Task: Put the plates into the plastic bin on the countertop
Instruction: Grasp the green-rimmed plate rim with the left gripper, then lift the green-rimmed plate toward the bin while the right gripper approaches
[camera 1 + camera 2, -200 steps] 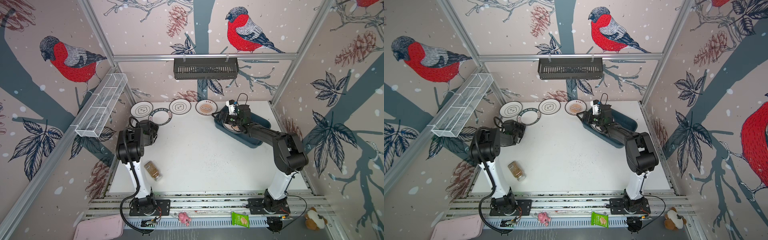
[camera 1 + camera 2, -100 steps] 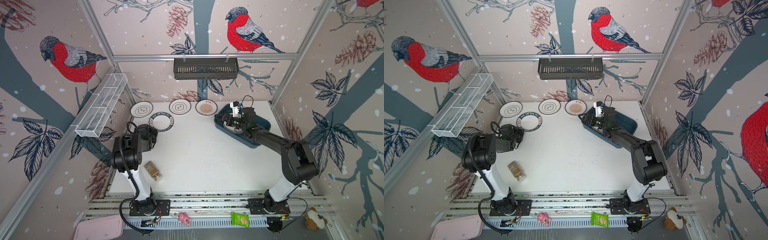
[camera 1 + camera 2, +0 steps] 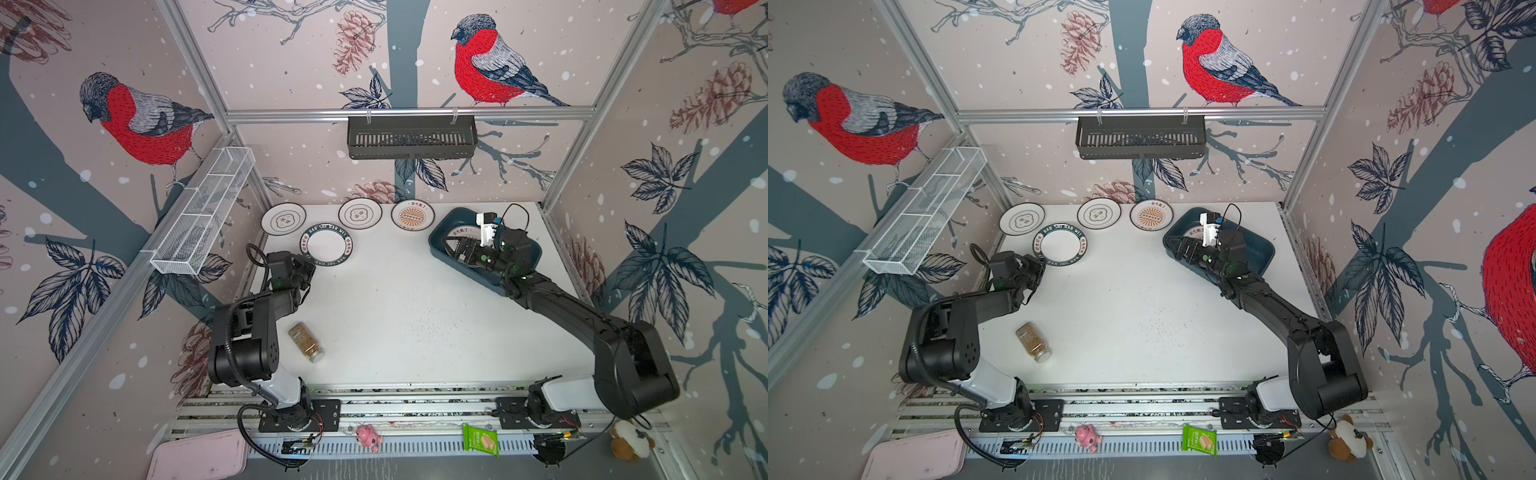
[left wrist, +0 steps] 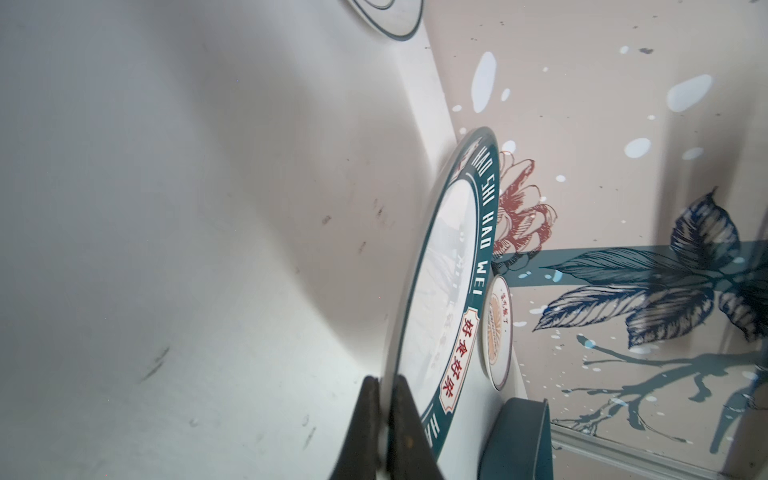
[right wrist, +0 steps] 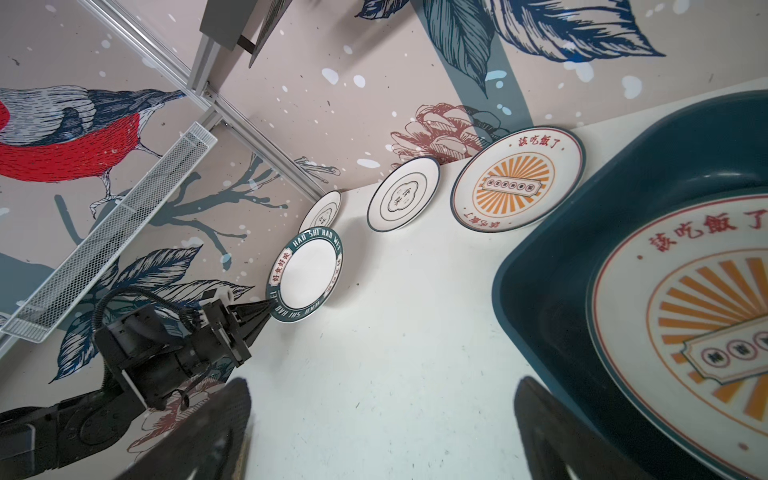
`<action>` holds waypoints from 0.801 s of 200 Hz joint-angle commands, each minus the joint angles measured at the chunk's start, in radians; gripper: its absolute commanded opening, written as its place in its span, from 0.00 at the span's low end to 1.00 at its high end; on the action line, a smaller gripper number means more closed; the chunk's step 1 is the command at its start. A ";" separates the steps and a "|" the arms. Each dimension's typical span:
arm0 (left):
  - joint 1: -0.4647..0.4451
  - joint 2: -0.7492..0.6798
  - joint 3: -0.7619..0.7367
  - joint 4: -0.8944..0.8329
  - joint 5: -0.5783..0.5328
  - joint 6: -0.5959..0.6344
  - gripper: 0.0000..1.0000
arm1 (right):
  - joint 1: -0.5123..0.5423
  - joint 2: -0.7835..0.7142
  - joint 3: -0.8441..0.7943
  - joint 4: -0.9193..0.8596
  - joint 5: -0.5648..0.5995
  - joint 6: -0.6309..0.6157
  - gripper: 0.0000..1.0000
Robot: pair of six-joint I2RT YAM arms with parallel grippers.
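Observation:
A green-rimmed plate (image 3: 326, 248) (image 3: 1060, 245) (image 4: 440, 266) (image 5: 307, 282) is held tilted above the white countertop (image 3: 395, 311). My left gripper (image 3: 309, 266) (image 3: 1040, 266) (image 4: 386, 386) is shut on its near rim. Two cloud-centred plates (image 3: 283, 218) (image 3: 360, 213) and an orange sunburst plate (image 3: 412, 215) (image 5: 517, 183) lie along the back edge. The teal plastic bin (image 3: 528, 249) (image 3: 1262, 249) (image 5: 540, 270) stands at the back right with a sunburst plate (image 5: 685, 311) (image 3: 461, 231) inside. My right gripper (image 3: 461, 249) (image 3: 1185, 249) (image 5: 382, 415) hangs open and empty over the bin's left end.
A spice jar (image 3: 306, 342) lies near the left arm's base. A black slotted basket (image 3: 411, 137) hangs on the back rail and a white wire shelf (image 3: 203, 208) on the left wall. A pink tray (image 3: 195, 455) and small toys sit below the front rails.
My left gripper has closed on the green-rimmed plate's rim and the left arm's elbow has dropped back. The right gripper has shifted slightly over the bin and stays open.

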 commanded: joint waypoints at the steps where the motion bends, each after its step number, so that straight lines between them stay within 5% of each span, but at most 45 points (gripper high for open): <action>1: -0.025 -0.047 0.008 -0.013 0.073 0.062 0.03 | -0.004 -0.019 -0.008 -0.006 0.030 -0.022 1.00; 77: -0.323 -0.107 0.093 -0.030 0.089 0.078 0.04 | 0.015 0.034 0.015 0.030 -0.020 -0.004 0.99; 160: -0.487 -0.035 0.150 0.090 0.100 -0.009 0.04 | 0.046 0.102 0.039 0.036 -0.031 0.015 0.99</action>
